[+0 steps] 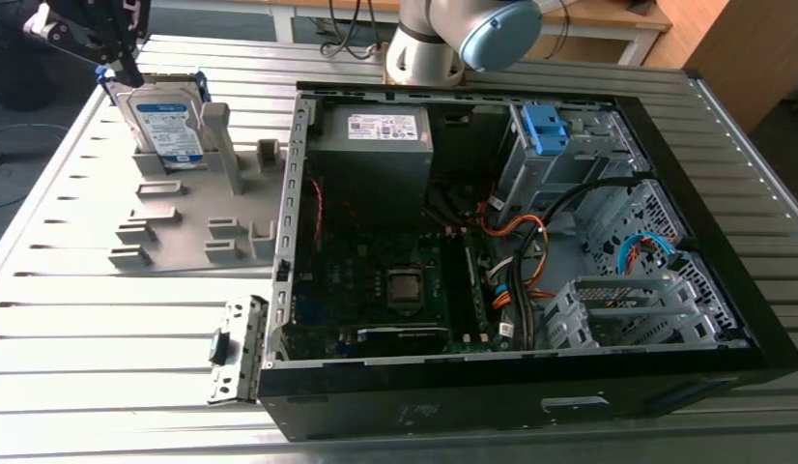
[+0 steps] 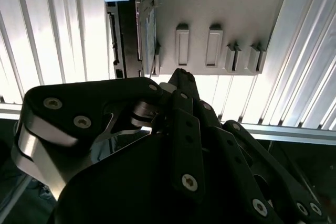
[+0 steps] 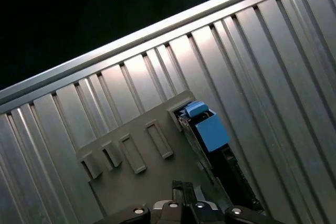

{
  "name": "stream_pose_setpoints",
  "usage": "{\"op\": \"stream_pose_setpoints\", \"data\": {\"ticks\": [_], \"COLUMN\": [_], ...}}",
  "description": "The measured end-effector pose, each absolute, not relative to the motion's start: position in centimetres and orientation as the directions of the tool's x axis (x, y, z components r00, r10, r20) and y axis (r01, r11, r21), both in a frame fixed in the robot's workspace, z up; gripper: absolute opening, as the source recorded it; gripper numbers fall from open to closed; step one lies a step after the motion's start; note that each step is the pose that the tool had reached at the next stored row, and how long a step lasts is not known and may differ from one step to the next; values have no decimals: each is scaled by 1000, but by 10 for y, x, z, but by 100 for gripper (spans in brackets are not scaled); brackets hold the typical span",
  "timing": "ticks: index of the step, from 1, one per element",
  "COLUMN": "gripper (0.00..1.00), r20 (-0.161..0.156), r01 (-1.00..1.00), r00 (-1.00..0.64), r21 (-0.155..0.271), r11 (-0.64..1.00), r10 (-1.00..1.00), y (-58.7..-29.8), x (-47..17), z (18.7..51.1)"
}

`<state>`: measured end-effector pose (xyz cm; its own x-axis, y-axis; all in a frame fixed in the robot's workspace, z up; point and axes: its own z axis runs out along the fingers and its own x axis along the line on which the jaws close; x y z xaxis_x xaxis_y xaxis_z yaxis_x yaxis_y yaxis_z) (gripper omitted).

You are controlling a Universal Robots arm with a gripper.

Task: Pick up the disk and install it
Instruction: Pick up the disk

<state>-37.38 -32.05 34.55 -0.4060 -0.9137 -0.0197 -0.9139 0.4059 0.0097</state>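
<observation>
Standing on edge in an end slot of the grey rack: the disk, label face showing in the exterior view, blue rail on top. Not lifted out. Close over its top corner there, the gripper; it is closed, holding nothing. In both wrist views, gripper off to one side of the disk, over the rack. Rack flat on the ribbed metal table, at the exterior view's left of the open computer case.
</observation>
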Motion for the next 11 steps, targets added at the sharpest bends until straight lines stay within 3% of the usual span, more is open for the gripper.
{"op": "stream_pose_setpoints", "data": {"ticks": [11], "gripper": [11], "r20": [-20], "r01": [-952], "r00": [-306], "r21": [10], "r11": [306], "r10": [-952], "y": [-321], "x": [-374], "z": [345]}}
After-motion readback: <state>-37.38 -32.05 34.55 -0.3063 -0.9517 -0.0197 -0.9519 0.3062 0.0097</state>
